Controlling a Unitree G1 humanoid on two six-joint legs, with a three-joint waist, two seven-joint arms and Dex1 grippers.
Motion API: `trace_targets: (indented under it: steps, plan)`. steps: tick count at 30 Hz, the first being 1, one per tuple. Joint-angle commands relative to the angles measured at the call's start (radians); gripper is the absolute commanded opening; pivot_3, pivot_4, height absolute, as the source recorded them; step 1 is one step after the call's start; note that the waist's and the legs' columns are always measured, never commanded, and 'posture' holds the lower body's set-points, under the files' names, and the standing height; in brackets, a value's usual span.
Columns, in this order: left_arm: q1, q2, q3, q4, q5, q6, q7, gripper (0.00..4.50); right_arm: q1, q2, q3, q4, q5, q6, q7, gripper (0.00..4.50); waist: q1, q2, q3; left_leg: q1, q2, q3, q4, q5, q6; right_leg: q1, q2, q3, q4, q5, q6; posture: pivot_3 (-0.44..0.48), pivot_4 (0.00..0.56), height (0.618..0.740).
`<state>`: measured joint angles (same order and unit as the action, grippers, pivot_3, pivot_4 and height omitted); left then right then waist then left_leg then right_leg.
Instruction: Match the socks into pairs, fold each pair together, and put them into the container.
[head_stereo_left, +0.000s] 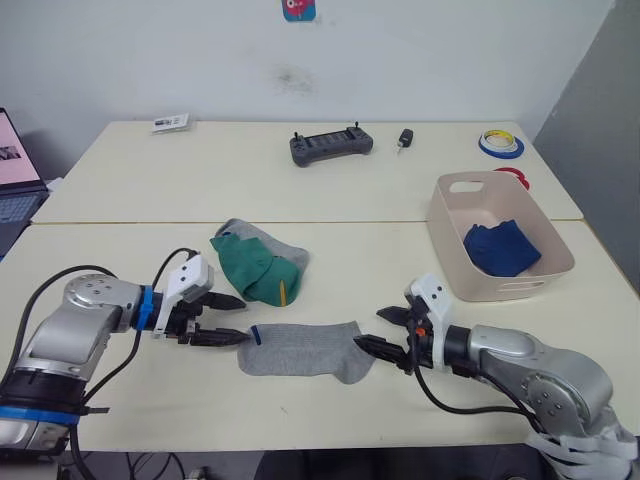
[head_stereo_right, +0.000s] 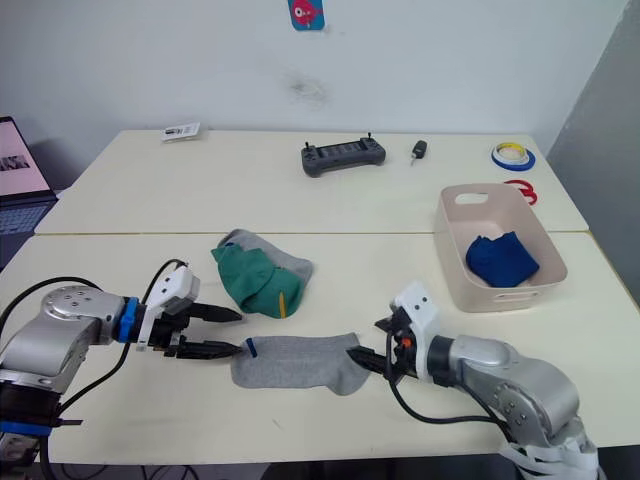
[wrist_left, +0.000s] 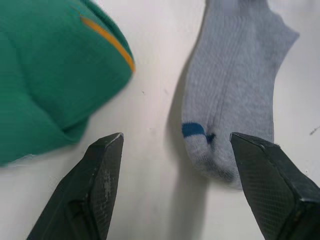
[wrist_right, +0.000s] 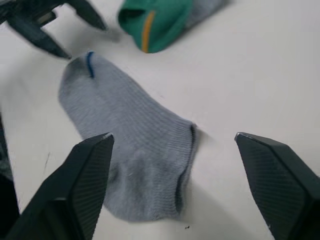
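Grey sock (head_stereo_left: 300, 350) lies flat between both open grippers.

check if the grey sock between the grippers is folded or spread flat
Spread flat: the grey sock lies full length on the table, cuff to toe showing, no layer doubled over.

Bright even room light, soft short shadows (no glare), wrist views slightly blurred up close.
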<state>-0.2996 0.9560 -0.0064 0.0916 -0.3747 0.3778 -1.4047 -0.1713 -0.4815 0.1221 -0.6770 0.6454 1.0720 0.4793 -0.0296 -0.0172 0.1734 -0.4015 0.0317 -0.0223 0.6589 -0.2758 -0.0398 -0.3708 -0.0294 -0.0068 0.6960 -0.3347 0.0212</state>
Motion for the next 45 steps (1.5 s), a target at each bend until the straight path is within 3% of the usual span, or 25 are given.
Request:
trace_targets:
  steps: [1, 8, 15, 22, 26, 33, 37, 45]
  plan:
    - [0.063, -0.043, 0.041, -0.121, -0.056, 0.019, 0.047, 3.55, 0.019, -0.022, 0.101, -0.013, -0.097, -0.171, 0.044, 4.16, 0.0, 0.0, 0.0, 0.0, 0.0, 0.0, 0.0, 0.0, 0.0, 0.0, 0.0, 0.0, 0.0, 0.0, 0.0, 0.0, 0.15, 0.74]
    - [0.15, -0.101, 0.013, -0.148, -0.01, -0.025, 0.114, 3.55, 0.019, -0.027, 0.254, 0.147, -0.299, -0.403, 0.085, 4.16, 0.0, 0.0, 0.0, 0.001, 0.0, 0.0, 0.001, 0.0, 0.0, 0.001, 0.001, 0.003, 0.001, 0.0, 0.0, 0.0, 0.15, 0.74]
    - [0.192, -0.12, 0.004, -0.089, 0.016, -0.088, 0.107, 1.63, 0.039, -0.091, 0.283, 0.211, -0.417, -0.531, 0.139, 4.2, 0.001, -0.001, 0.0, 0.001, 0.0, 0.0, 0.002, 0.0, 0.0, 0.001, 0.0, 0.0, 0.0, 0.0, 0.0, 0.0, 0.15, 0.74]
    - [0.158, -0.151, 0.108, -0.111, -0.101, -0.022, 0.144, 1.63, 0.052, -0.043, 0.176, 0.157, -0.335, -0.574, 0.163, 4.2, 0.002, -0.001, 0.0, 0.001, 0.0, 0.0, 0.002, 0.0, 0.0, 0.002, -0.001, 0.0, 0.001, 0.0, 0.0, 0.0, 0.15, 0.74]
    - [0.119, -0.157, 0.191, -0.121, -0.188, 0.089, 0.208, 2.46, 0.025, -0.001, 0.117, 0.136, -0.298, -0.509, 0.122, 4.2, 0.002, -0.001, 0.0, 0.001, 0.0, -0.001, 0.002, 0.0, 0.0, 0.002, -0.001, 0.0, 0.001, 0.0, 0.0, 0.0, 0.15, 0.74]
    - [0.109, -0.175, 0.284, -0.126, -0.24, 0.143, 0.302, 4.49, -0.231, 0.165, 0.056, 0.251, -0.233, -0.2, -0.028, 4.2, -0.003, -0.001, 0.0, 0.001, 0.002, -0.001, 0.002, 0.0, -0.001, 0.001, -0.001, 0.0, 0.002, 0.0, 0.0, 0.0, 0.15, 0.74]
    - [0.102, -0.19, 0.302, -0.121, -0.238, 0.135, 0.343, 4.49, -0.387, 0.256, 0.081, 0.448, -0.288, -0.169, -0.087, 4.2, -0.002, -0.001, 0.0, 0.001, 0.002, -0.001, 0.002, 0.0, -0.001, 0.001, -0.001, 0.0, 0.002, 0.0, 0.0, 0.0, 0.15, 0.74]
    - [0.114, -0.211, 0.283, -0.14, -0.2, 0.066, 0.37, 4.49, -0.582, 0.406, 0.154, 0.864, -0.456, -0.429, -0.118, 4.2, -0.003, -0.001, 0.0, 0.001, 0.0, 0.0, 0.002, 0.0, -0.001, 0.0, -0.005, 0.0, 0.002, 0.0, 0.0, 0.0, 0.15, 0.74]
